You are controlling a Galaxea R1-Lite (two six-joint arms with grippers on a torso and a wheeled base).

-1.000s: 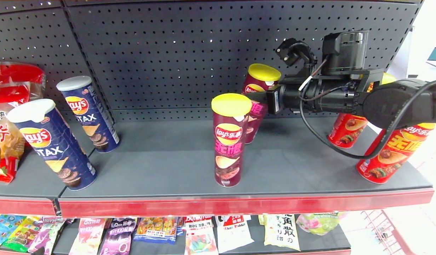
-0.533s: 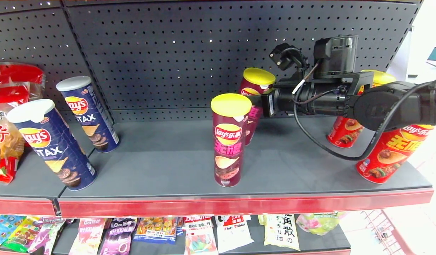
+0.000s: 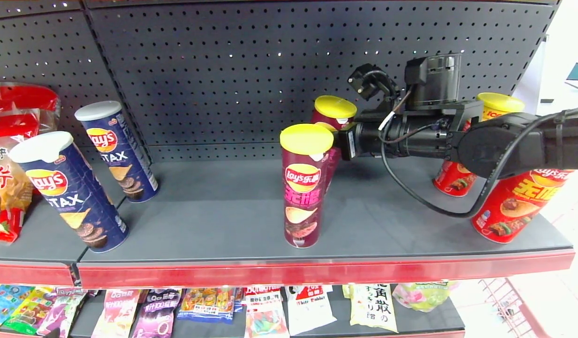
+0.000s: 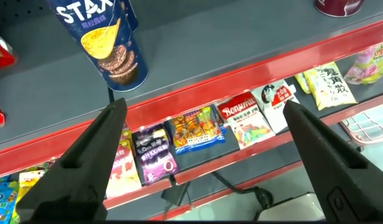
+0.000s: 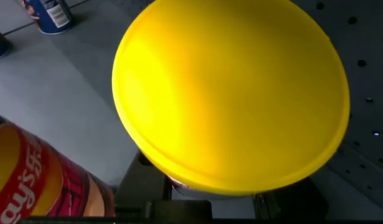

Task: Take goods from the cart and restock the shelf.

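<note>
My right gripper [image 3: 338,141] is shut on a purple chip can with a yellow lid [image 3: 335,107], holding it tilted over the back of the grey shelf [image 3: 392,220]. The can hangs just behind a matching purple can [image 3: 303,188] that stands upright near the shelf's front, and the lower part of the held can is hidden by it. In the right wrist view the yellow lid [image 5: 232,93] sits close to the camera above the gripper [image 5: 210,202]. My left gripper [image 4: 201,155] is open and holds nothing, below and in front of the shelf's red front edge [image 4: 241,78].
Two blue cans [image 3: 68,188] [image 3: 115,150] stand at the shelf's left, beside snack bags [image 3: 12,155]. Two red cans [image 3: 519,202] [image 3: 458,176] stand at the right under my arm. A pegboard wall [image 3: 223,70] closes the back. Snack packets [image 3: 270,310] line the lower shelf.
My right arm has carried the held can to the left and slightly down, from beside the front purple can to partly behind it. The other cans stay put.
</note>
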